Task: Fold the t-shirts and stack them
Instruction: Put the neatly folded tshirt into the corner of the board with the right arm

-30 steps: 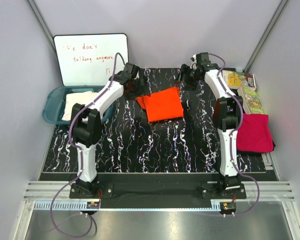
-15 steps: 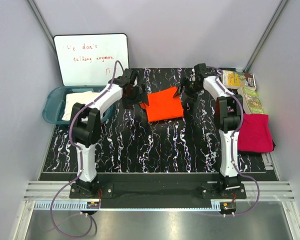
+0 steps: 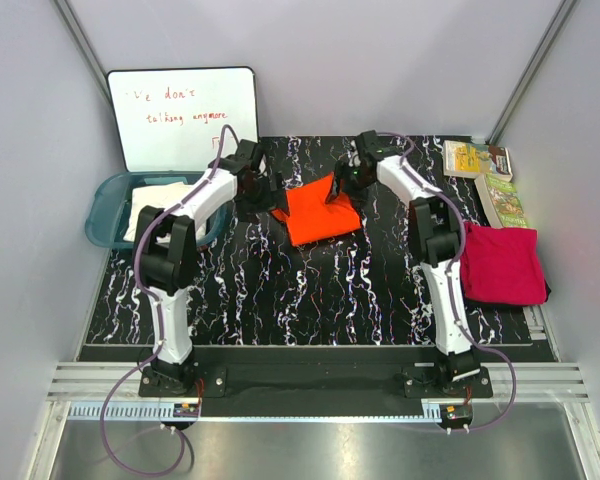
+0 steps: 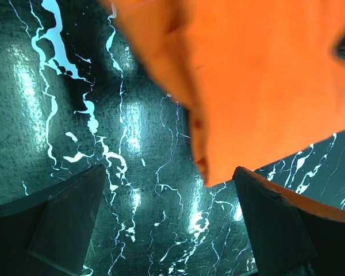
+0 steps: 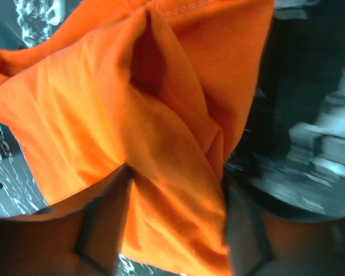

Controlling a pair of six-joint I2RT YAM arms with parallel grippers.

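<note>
Over the orange t-shirt (image 5: 98,109), the right tool (image 5: 175,195) is still closing; left tool (image 4: 169,184) gapes apart.

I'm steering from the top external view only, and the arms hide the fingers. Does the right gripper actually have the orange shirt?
Observer: Not yet, it is still closing. In the right wrist view, a bunched fold of the orange t-shirt fills the gap between the fingers of the right gripper.
Operator: And the left one?
Observer: The left gripper is open, fingers wide apart, with only the black marbled table showing between them.
Operator: Is it near the cloth?
Observer: The shirt's edge ends close to one of its fingers, but nothing is clamped there.
</note>
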